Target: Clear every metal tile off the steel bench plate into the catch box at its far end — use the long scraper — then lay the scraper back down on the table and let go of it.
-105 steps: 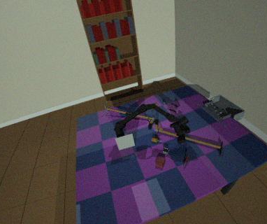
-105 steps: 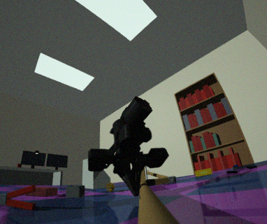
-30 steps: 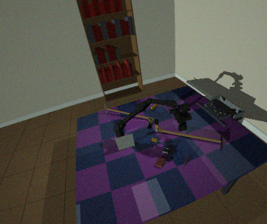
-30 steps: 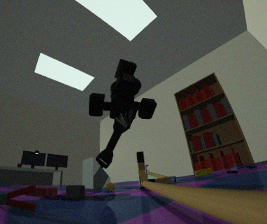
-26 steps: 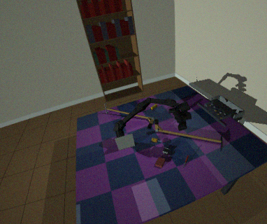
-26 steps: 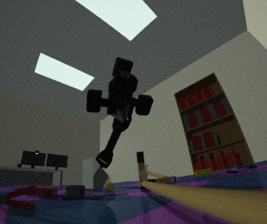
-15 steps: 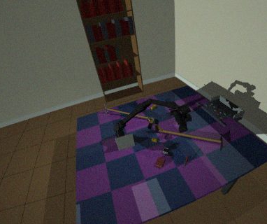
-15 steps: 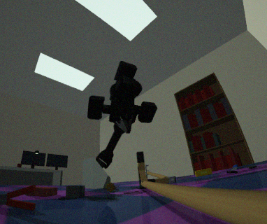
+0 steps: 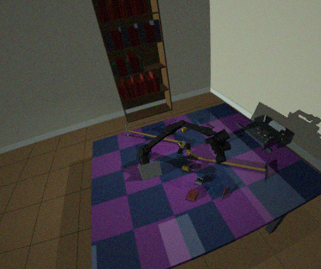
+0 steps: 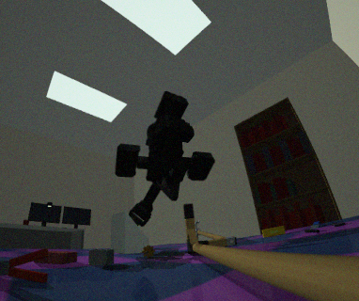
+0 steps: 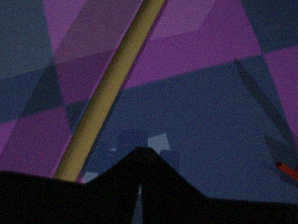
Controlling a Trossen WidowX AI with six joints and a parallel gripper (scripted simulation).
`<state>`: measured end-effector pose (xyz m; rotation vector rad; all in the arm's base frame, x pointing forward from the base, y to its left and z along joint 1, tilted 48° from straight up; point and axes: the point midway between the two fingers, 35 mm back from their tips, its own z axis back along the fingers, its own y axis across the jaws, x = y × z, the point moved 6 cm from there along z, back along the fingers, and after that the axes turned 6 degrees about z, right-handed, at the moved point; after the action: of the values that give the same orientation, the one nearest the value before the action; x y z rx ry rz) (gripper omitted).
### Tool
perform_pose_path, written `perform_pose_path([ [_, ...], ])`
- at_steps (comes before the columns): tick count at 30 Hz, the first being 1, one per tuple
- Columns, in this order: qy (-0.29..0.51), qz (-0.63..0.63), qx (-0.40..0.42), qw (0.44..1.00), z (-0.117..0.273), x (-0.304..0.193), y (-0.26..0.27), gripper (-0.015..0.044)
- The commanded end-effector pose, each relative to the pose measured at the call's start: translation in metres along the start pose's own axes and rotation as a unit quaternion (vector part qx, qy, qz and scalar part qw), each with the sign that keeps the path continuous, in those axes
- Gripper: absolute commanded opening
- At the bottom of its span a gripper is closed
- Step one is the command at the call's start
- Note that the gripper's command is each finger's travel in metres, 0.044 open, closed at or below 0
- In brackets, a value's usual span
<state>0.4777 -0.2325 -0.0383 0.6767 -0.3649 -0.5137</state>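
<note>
My gripper [image 9: 221,160] [image 10: 169,195] [image 11: 143,156] is shut and holds nothing, its fingertips together above the table. A long wooden handle [image 9: 248,166] [image 10: 285,269] [image 11: 104,97] lies beneath and beside it, with a gap; a thin blade [image 9: 266,170] stands at its right end in the top view. A second wooden-handled tool [image 9: 147,134] lies farther left. A dark, tray-like object with small parts on it [image 9: 269,132] is at the far right edge; I cannot tell whether it is the bench plate or the catch box. No metal tile can be told apart in the dim light.
A red block [image 9: 192,194], a small red tool [image 9: 224,192] [image 11: 287,171] and a small grey-black item [image 9: 199,181] lie on the checkered mat [image 9: 149,204]. A yellow piece [image 9: 186,168] lies near the arm. A grey block [image 10: 101,257] is low in the exterior view. A bookshelf [image 9: 134,69] stands behind.
</note>
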Motion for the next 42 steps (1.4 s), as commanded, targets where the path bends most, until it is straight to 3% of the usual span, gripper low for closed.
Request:
perform_pose_path([
  [1,0.001,0.000,0.004,1.000,-0.010,-0.004,0.000,0.0000],
  [34,0.009,0.024,0.019,0.999,-0.083,-0.047,0.004,0.0000],
  [42,0.009,0.025,0.019,0.999,-0.085,-0.046,0.008,0.0000],
])
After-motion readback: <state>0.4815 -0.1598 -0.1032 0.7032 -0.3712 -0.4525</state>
